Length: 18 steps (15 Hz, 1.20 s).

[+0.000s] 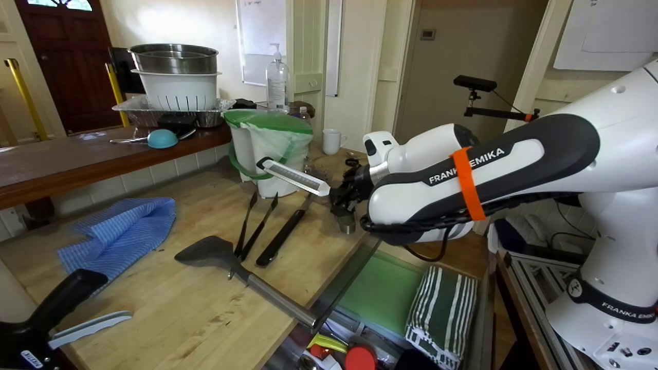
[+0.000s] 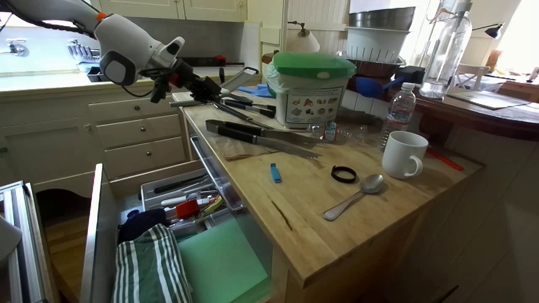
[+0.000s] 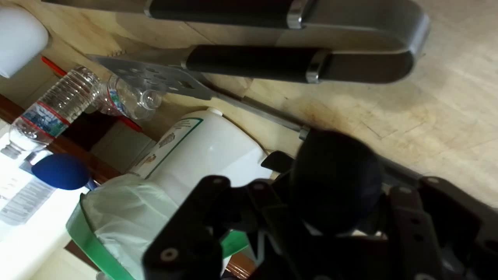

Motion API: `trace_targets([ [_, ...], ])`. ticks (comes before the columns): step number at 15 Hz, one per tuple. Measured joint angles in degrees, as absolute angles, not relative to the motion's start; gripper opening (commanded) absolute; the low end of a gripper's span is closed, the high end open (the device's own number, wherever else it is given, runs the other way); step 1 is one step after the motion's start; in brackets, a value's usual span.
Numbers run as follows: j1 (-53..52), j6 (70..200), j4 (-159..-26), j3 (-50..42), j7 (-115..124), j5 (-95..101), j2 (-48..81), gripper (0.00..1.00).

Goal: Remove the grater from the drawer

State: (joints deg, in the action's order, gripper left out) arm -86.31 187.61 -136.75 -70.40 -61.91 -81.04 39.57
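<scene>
Grater point(image 1: 295, 177): one, long, narrow, pale, dark-rimmed at its free end; in the air above the desk point(image 1: 195, 308), outside the drawer point(image 2: 104, 214); tilted, free end the higher.

Jaws: closed on the grater's near end; dark and blurred in the wrist view.

Tub point(image 1: 280, 141): white, green-lidded; upright on the desk, partly behind the grater in an exterior view.

Spatula point(image 1: 247, 275): dark flat blade, metal handle; lying on the desk, handle end past its edge.

Tongs point(image 2: 269, 143): metal, black grips; lying flat near the tub.

Spoon point(image 2: 353, 199): metal, broad end toward the white mug point(image 2: 400, 155); black ring point(image 2: 346, 180) just beside.

Blue cloth point(image 1: 131, 226): crumpled, on the desk.

Drawer contents, drawer pulled open: green sheet point(image 2: 223, 261); striped cloth point(image 2: 147, 265), green and white, folded, beside it; red object point(image 2: 187, 208) among utensils point(image 2: 173, 202) too crowded to tell apart.

Raised ledge point(image 1: 51, 164): steel bowl point(image 1: 175, 61) stacked on white colander point(image 1: 180, 90), both on a foil tray point(image 1: 136, 117).
</scene>
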Motion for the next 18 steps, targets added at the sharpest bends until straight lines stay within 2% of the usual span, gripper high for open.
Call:
trace_targets([
  [8,-90.04,161.55,-124.54,-83.53,-49.83,-57.33,51.41,0.00],
  [12,-84.50,159.93,-118.69,-79.72,-38.13,-39.47,45.87,0.00],
  [17,-68.70,157.46,-114.92,-66.06,-22.18,-17.99,37.25,0.00],
  [18,-64.88,157.47,-114.29,-62.36,-19.54,-14.87,35.58,0.25],
])
